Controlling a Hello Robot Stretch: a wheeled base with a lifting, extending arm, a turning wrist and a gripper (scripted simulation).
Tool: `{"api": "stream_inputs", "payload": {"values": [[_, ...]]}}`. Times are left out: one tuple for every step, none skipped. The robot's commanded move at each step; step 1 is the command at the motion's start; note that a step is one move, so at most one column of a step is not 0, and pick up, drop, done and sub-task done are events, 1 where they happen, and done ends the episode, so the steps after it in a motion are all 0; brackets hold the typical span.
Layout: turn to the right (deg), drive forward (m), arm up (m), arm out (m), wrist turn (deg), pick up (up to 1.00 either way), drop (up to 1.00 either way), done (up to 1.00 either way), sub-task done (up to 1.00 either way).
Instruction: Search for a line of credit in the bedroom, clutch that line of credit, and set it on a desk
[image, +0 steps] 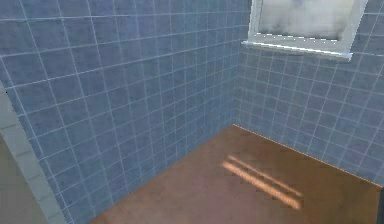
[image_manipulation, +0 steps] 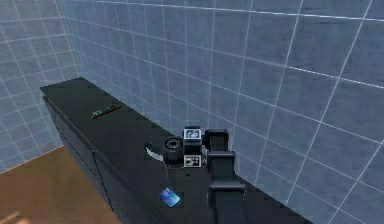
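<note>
In the arm side view a long dark counter (image_manipulation: 110, 130) runs along a blue tiled wall. On its top, near the front edge, lies a small flat blue rectangle (image_manipulation: 168, 196), which could be a card. The arm (image_manipulation: 224, 188) rises from the bottom edge over the counter, with two white marker squares (image_manipulation: 193, 140) at its end. Left of them the gripper (image_manipulation: 160, 152) stands over the dark countertop, up and slightly left of the blue rectangle. Its far end blends into the dark top, so I cannot tell whether it holds anything.
A thin dark flat object (image_manipulation: 104, 112) lies farther left on the counter. Brown floor (image_manipulation: 40, 185) shows left of the counter. In the forward view, blue tiled walls (image: 120, 90) meet in a corner under a white-framed window (image: 305, 25), with brown floor (image: 250, 180) below.
</note>
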Motion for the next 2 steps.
{"api": "stream_inputs", "payload": {"values": [[0.0,0.0,-0.3,0.0,0.0,0.0,0.0,0.0,0.0],[0.0,0.0,0.0,0.0,0.0,1.0,0.0,0.0,0.0]]}}
